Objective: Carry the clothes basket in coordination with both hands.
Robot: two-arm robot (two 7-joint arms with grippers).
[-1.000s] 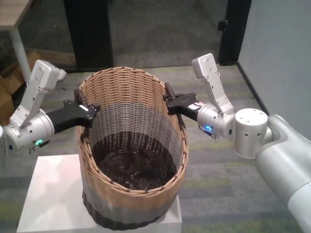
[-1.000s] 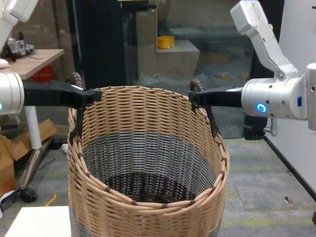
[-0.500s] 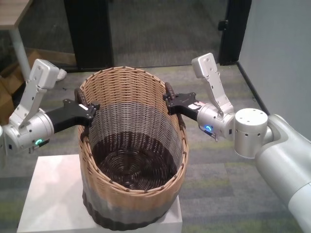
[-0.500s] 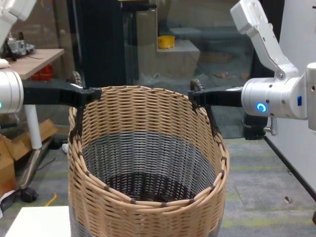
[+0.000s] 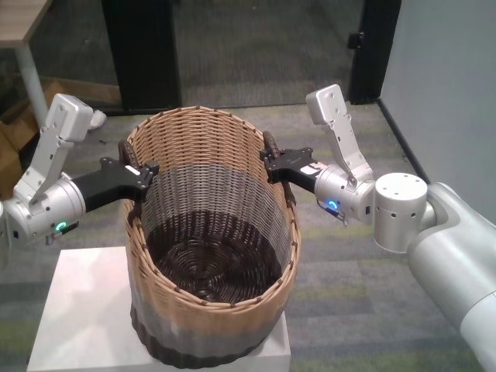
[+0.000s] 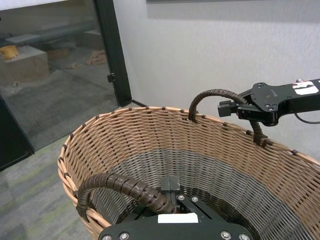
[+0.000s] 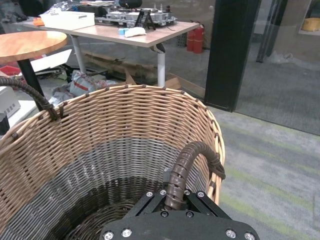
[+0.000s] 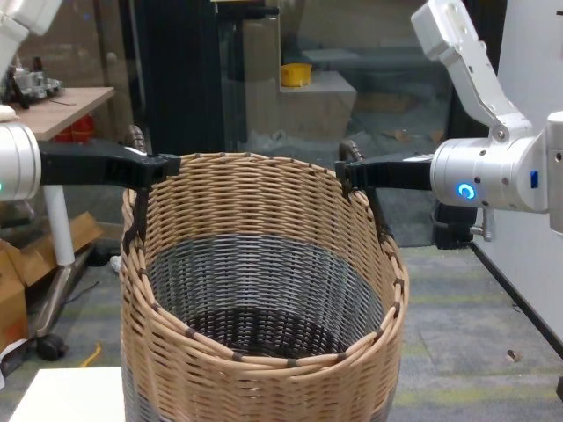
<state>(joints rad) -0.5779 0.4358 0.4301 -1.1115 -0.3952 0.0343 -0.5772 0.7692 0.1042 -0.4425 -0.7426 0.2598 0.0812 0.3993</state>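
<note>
Now the basket [image 5: 211,248] stands tilted on a white counter [image 5: 81,310], its open mouth leaning toward the robot, its base at the counter's right part. Its upper band is tan, the middle grey and the floor inside dark brown.

On the robot's left, the left pincer [image 5: 142,177] reaches in level from the side and meets the rim at the left handle [image 5: 128,155]. From the left wrist camera the dark wrapped loop [image 6: 122,189] arches just over the pincer's black body and runs down into the tip, and the pincer is shut and hooked through under that handle. The blue-green ring on the left wrist [image 5: 60,227] glows.

On the right, the right pincer [image 5: 273,164] comes in level from the opposite side at the right handle [image 5: 270,144]. In the right wrist view the loop [image 7: 189,161] passes over the two black fingers [image 7: 152,201], which are shut together beneath it. In the chest view both pincers sit at rim height, the left one [image 8: 163,163] and the right one [image 8: 350,173] facing each other across the basket's mouth.

Behind the basket lies grey-green carpet [image 5: 341,271], a dark doorframe [image 5: 139,54] and a wooden desk [image 5: 23,19] at the far left.
</note>
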